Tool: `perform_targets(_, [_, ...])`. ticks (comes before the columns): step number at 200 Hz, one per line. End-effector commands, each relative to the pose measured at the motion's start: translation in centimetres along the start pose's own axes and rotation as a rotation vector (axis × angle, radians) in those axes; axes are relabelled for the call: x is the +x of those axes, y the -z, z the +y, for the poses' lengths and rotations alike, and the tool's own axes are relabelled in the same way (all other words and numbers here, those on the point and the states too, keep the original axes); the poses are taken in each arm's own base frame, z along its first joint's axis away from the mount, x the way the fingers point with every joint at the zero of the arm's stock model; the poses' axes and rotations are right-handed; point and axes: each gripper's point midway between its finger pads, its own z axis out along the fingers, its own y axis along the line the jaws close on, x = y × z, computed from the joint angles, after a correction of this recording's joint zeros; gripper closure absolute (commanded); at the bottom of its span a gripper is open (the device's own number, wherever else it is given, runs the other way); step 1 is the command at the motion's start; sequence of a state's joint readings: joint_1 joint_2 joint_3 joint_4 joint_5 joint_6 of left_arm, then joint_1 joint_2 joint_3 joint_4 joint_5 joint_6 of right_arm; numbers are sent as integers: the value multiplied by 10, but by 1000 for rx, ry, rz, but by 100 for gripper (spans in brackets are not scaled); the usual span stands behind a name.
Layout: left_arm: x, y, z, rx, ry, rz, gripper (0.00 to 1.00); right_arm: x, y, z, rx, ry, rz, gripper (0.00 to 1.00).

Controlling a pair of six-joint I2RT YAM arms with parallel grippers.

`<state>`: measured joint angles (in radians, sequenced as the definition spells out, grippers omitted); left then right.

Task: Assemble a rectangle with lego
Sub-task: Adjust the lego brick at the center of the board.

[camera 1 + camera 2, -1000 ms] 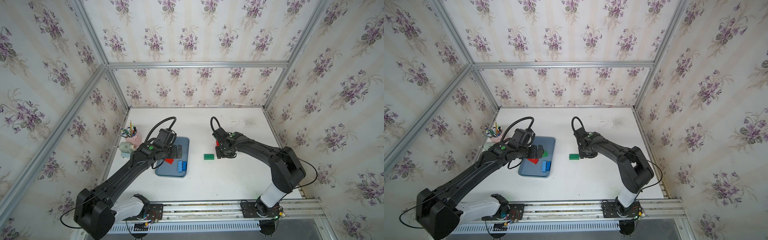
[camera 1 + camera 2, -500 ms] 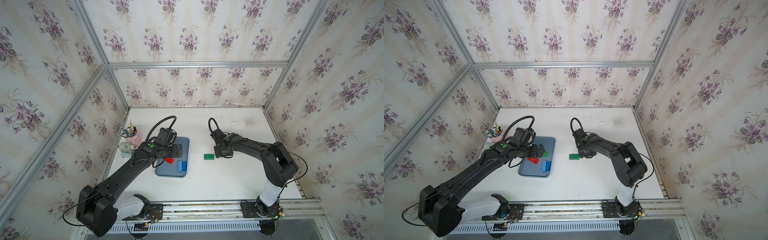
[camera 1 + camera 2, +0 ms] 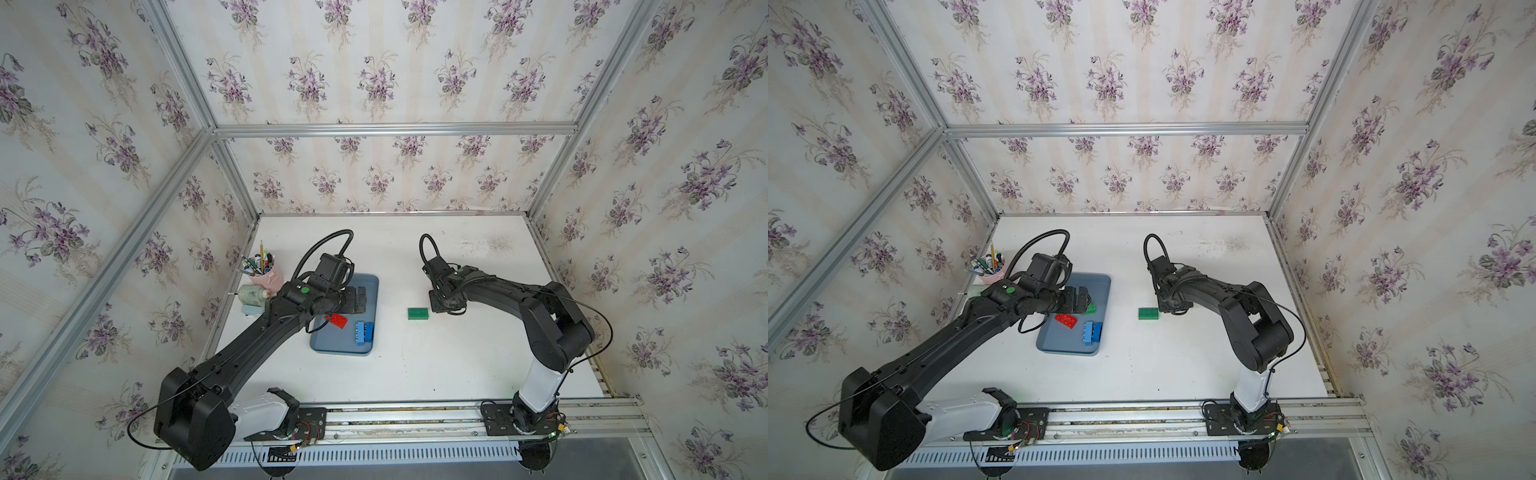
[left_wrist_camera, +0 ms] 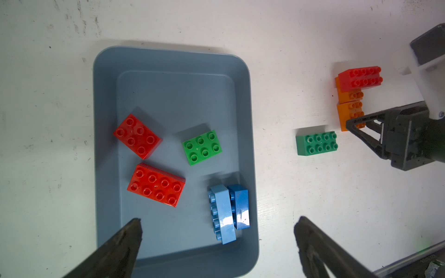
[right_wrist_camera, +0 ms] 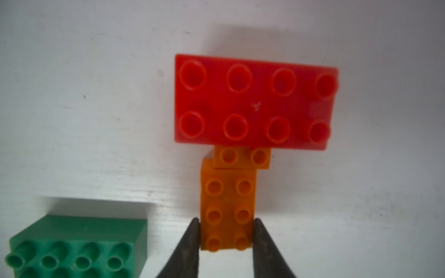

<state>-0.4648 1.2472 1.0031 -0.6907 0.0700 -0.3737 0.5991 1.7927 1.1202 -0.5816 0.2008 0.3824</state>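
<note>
On the white table, a long red lego brick [image 5: 255, 101] sits on top of a small orange brick [image 5: 240, 157]. A longer orange brick [image 5: 227, 204] butts against that one, and my right gripper [image 5: 226, 231] is shut on its sides. A dark green brick [image 3: 417, 313] lies loose just beside them. My left gripper [image 4: 219, 220] hangs open above the grey-blue tray [image 4: 101, 144]. In the tray lie two red bricks [image 4: 137, 136] [image 4: 156, 184], a light green brick [image 4: 202, 146] and two blue bricks [image 4: 222, 213] on their sides.
A pink pen cup [image 3: 266, 276] and a small bottle [image 3: 253, 293] stand at the table's left edge behind the left arm. The metal rail [image 3: 415, 415] with both arm bases runs along the front edge. Papered walls close three sides.
My right gripper's fingers have closed onto the orange brick, and the right arm's elbow has shifted slightly. The left arm and its open gripper have hardly moved.
</note>
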Motion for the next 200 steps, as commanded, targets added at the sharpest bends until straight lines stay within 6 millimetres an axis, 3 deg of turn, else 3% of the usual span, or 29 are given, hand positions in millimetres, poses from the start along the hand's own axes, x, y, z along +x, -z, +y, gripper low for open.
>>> perform_targets(1, [-3, 0, -2, 8, 3, -5, 0, -3, -1, -3, 17, -4, -8, 67])
perform_targets(70, [-4, 2, -2, 9, 2, -10, 0, -3, -1, -16, 41, -28, -5, 67])
perform_targets(200, [-3, 1, -2, 5, 0, -8, 0, -5, -1, -10, 11, -30, -2, 67])
